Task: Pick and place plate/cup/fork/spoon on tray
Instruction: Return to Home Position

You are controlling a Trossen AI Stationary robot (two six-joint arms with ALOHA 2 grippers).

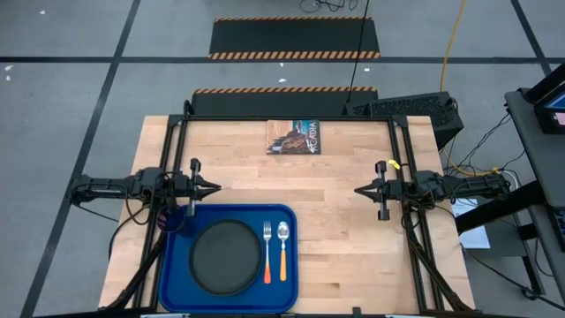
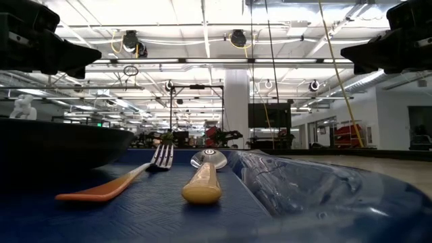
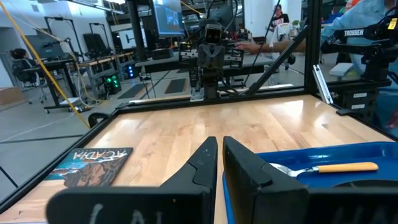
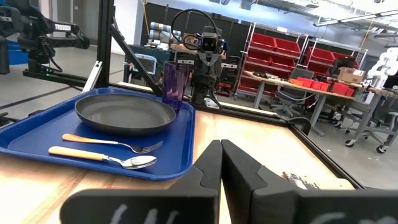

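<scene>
The blue tray (image 1: 177, 291) lies at the table's near left. On it rest the black plate (image 1: 227, 256), the purple cup (image 1: 176, 219) upright in its far left corner, the orange-handled fork (image 1: 267, 256) and the orange-handled spoon (image 1: 283, 254) side by side right of the plate. My left gripper (image 1: 214, 187) is shut and empty just beyond the tray's far edge. My right gripper (image 1: 359, 190) is shut and empty over bare table at the right. The right wrist view shows the plate (image 4: 124, 111), cup (image 4: 175, 83), fork (image 4: 112, 143) and spoon (image 4: 102, 157).
A printed card (image 1: 294, 137) lies flat at the table's far middle, also in the left wrist view (image 3: 92, 165). Black frame rails (image 1: 402, 168) run along both sides of the table. Bare wood (image 1: 300, 185) lies between the two grippers.
</scene>
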